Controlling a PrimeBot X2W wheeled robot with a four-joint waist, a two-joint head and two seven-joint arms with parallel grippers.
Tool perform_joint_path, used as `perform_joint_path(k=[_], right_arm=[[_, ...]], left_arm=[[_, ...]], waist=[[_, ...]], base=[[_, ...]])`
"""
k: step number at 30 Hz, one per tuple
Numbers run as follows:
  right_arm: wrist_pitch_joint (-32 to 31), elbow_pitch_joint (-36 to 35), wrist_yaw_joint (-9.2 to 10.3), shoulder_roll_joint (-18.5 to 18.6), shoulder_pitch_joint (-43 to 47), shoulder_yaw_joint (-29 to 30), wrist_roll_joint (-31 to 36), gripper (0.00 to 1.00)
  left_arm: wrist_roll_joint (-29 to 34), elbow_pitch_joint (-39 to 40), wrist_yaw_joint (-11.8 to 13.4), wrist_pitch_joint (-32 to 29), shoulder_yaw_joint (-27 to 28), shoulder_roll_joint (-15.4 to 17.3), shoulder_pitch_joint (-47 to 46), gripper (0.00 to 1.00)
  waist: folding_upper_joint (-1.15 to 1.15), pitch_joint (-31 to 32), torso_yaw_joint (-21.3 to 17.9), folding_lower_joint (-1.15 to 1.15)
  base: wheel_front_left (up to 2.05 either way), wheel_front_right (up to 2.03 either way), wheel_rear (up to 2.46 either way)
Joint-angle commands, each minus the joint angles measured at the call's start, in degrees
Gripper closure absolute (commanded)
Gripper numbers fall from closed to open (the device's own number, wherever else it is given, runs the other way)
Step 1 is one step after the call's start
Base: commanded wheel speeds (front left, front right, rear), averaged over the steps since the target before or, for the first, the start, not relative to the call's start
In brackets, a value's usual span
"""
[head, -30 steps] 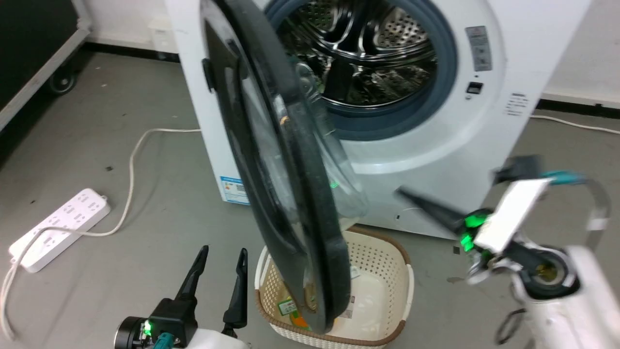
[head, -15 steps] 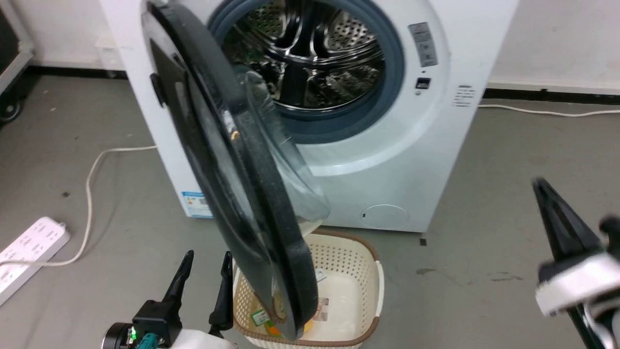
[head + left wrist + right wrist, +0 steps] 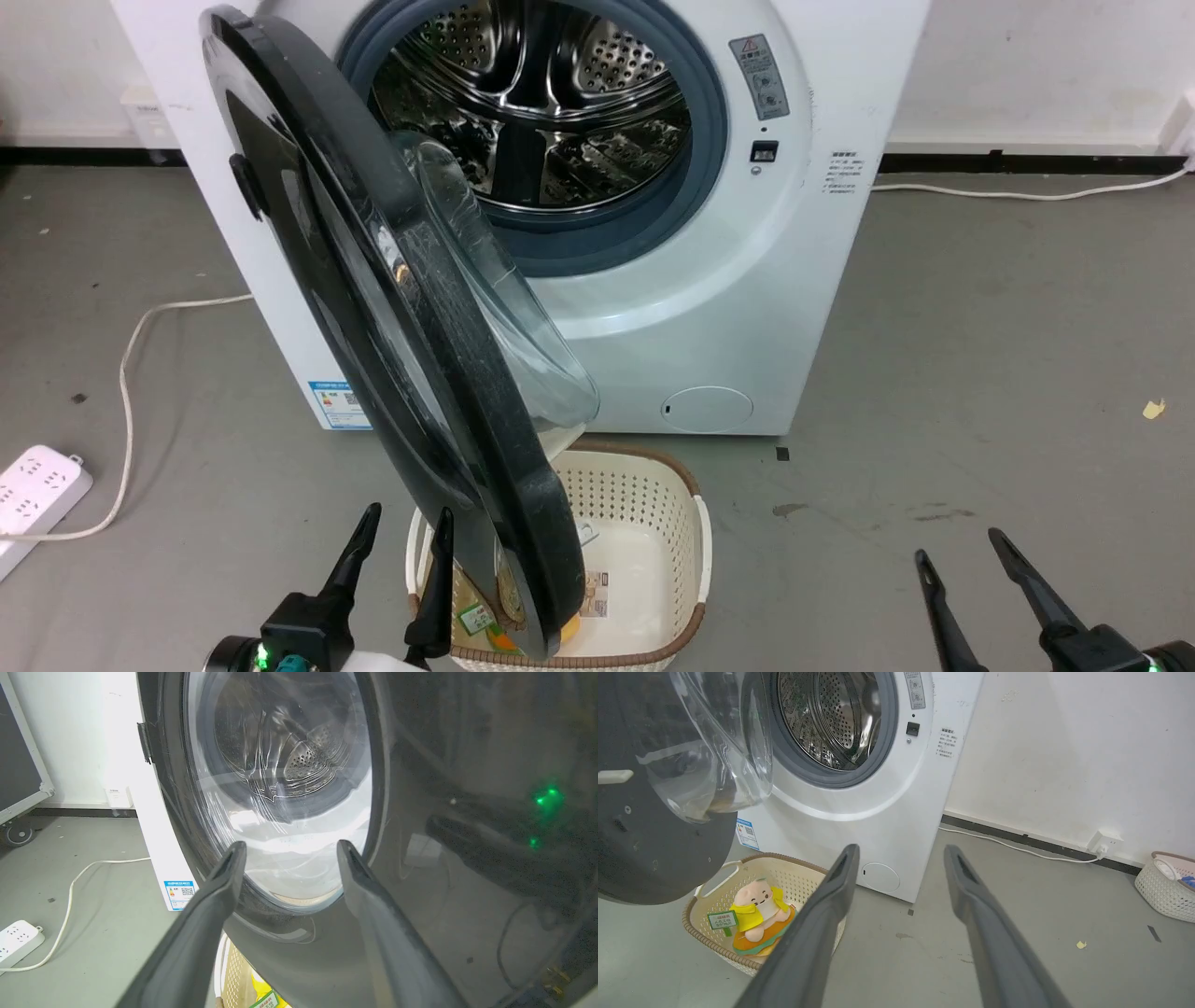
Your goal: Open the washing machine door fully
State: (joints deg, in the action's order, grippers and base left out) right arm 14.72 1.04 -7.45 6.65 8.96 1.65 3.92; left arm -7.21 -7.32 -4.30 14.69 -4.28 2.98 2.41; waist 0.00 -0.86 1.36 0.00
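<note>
The washing machine door [image 3: 401,308] stands swung out about halfway from the white machine [image 3: 709,308], hinged at the left, its clear glass bowl [image 3: 495,308] bulging toward the steel drum [image 3: 532,103]. Its glossy black outer face [image 3: 467,812] fills the left wrist view, and its inner side [image 3: 649,826] shows in the right wrist view. My left gripper [image 3: 403,530] is open at the lower left, just in front of the door's outer face, touching nothing. At the lower right, far from the door, my right gripper [image 3: 962,551] is open and empty.
A cream basket [image 3: 672,523] with a plush toy [image 3: 759,905] sits on the floor under the door. A white power strip [image 3: 33,485] and its cord lie at the left. A second basket [image 3: 1164,886] stands by the wall at the right.
The head camera has turned right, shifting the scene left. My right arm has drawn away from the machine's front and dropped to the lower right. The left gripper keeps its place by the door.
</note>
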Motion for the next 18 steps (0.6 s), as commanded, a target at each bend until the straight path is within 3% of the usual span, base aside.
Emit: perform_joint_path(k=[1,11,12,13,18], right_arm=[[0.3,-1.0,-0.03,-1.4,0.9,0.2,0.6,0.0],[0.3,-2.4,-0.03,-3.2,0.3,1.0,-0.5,0.0],[0.3,-2.4,-0.03,-3.2,0.3,1.0,-0.5,0.0],[0.3,-2.5,-0.03,-3.3,0.3,1.0,-0.5,0.0],[0.3,-3.1,-0.03,-3.5,0.4,1.4,-1.5,0.0]], left_arm=[[0.2,-0.1,-0.3,0.3,0.2,0.2,1.1,0.0],[1.1,6.9,1.7,0.3,2.0,0.1,0.3,0.0],[0.6,7.8,1.7,0.3,2.1,0.1,0.1,0.91],[0.2,9.1,1.7,0.3,2.2,0.0,-0.2,1.0],[-1.0,22.7,5.9,0.3,4.5,-0.1,-4.4,1.0]], waist=[[0.0,0.2,-0.2,0.0],[0.0,0.7,0.0,0.0],[0.0,0.7,0.0,0.0],[0.0,0.8,0.1,0.0],[0.0,0.8,0.0,0.0]], base=[[0.0,0.0,0.0],[0.0,0.0,0.0],[0.0,0.0,0.0],[0.0,0.0,0.0],[0.0,0.0,0.0]])
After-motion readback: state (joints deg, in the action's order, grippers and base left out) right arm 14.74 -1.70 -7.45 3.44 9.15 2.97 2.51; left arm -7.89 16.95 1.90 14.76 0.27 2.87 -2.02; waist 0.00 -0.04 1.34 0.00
